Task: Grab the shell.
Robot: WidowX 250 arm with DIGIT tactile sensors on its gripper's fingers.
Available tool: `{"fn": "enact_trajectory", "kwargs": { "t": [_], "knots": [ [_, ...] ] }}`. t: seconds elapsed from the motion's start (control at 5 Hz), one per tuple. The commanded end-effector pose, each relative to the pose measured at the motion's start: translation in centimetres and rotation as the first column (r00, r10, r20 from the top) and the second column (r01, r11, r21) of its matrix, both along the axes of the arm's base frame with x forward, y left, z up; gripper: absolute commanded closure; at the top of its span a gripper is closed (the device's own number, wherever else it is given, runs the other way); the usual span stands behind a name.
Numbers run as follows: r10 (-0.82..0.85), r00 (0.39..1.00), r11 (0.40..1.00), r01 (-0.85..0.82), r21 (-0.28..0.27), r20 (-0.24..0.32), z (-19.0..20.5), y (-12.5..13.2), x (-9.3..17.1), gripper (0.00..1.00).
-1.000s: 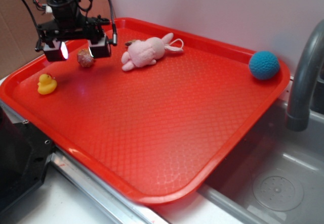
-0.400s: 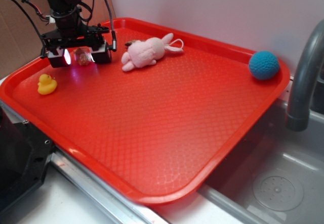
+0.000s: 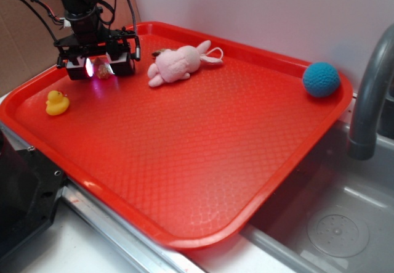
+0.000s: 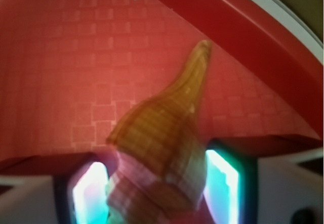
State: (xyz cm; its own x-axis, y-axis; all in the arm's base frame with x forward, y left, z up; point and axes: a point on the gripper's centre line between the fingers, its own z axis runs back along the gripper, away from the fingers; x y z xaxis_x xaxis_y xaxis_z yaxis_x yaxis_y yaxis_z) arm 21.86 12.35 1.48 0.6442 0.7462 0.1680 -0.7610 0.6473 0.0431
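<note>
The shell [image 3: 103, 71] lies on the red tray [image 3: 184, 156] near its far left corner. From the wrist it shows as a tan-brown ribbed cone [image 4: 162, 143], its pointed tip aimed towards the tray rim. My gripper [image 3: 101, 68] has come down over it, one finger on each side. The two glowing pads [image 4: 223, 183] sit tight against the shell's flanks, so the gripper [image 4: 157, 188] is shut on the shell, which still rests on the tray floor.
A yellow duck [image 3: 56, 102] sits just left and in front of the gripper. A pink plush bunny [image 3: 178, 63] lies close on the right. A blue crocheted ball [image 3: 321, 79] is in the far right corner. A grey faucet [image 3: 369, 100] and sink [image 3: 332, 230] stand to the right.
The gripper has come down around the shell and its fingers have drawn together, from a wide gap to contact on both sides. The shell has stayed in place.
</note>
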Motion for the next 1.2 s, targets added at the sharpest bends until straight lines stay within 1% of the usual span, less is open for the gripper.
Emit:
{"fn": "enact_trajectory", "kwargs": {
  "t": [0.0, 0.2, 0.4, 0.6, 0.8, 1.0],
  "knots": [
    [-0.216, 0.976, 0.975, 0.215, 0.050, 0.007, 8.2, -4.9, -1.7, 1.00],
    [-0.400, 0.916, 0.913, 0.401, -0.076, 0.028, 13.5, -7.5, -2.3, 1.00],
    [-0.587, 0.806, 0.801, 0.591, -0.089, 0.071, 17.3, -9.7, -2.2, 1.00],
    [-0.719, 0.694, 0.692, 0.720, -0.056, 0.037, 19.6, -11.8, -2.2, 1.00],
    [-0.822, 0.567, 0.569, 0.819, 0.067, 0.048, 22.3, -13.4, -2.4, 1.00],
    [-0.830, 0.556, 0.557, 0.829, 0.055, 0.041, 23.2, -13.2, -2.5, 1.00]
  ]
}}
